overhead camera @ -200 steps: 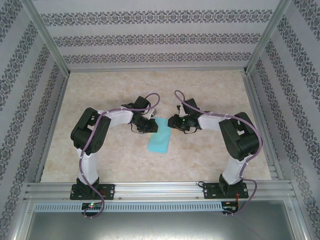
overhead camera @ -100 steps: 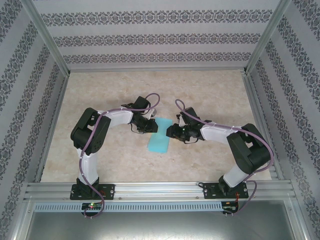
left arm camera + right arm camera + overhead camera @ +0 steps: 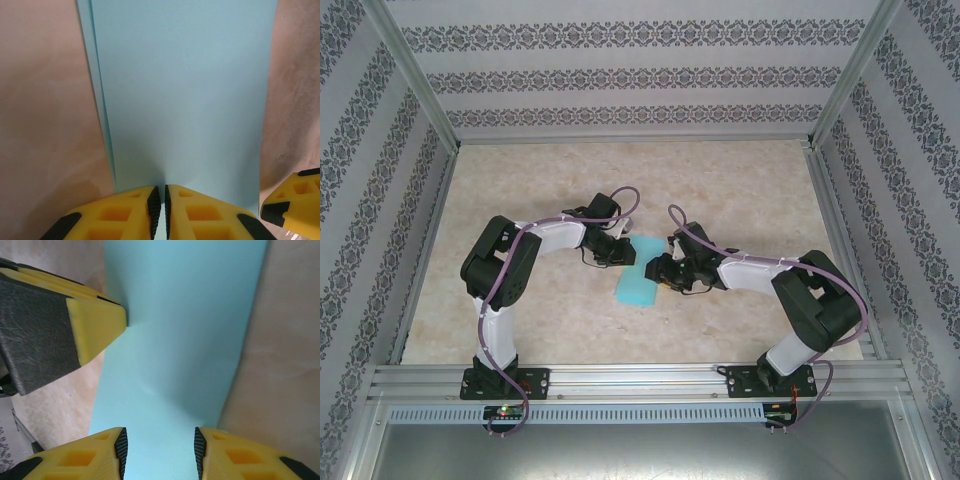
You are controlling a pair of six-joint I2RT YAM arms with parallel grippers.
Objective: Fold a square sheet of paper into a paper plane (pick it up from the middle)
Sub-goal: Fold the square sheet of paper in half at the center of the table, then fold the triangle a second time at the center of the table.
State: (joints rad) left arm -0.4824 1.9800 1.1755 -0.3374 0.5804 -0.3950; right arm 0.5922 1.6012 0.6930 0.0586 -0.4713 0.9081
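Beige marbled table (image 3: 740,190). Light turquoise-blue paper sheet (image 3: 638,285), folded double into a long strip, lies flat mid-table between the two arms; the layered edge shows in the left wrist view (image 3: 185,100). Left gripper (image 3: 623,250), yellow-and-black fingers (image 3: 130,210) pinched closed on the strip's left side, about mid-length. Right gripper (image 3: 160,450) at the strip's right edge, jaws parted, paper showing between them, nothing clamped.

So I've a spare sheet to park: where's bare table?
Free: the far table strip along the back wall, and the near patch between the arm bases. Crowded: the middle, where left claw and right claw meet the sheet of paper.
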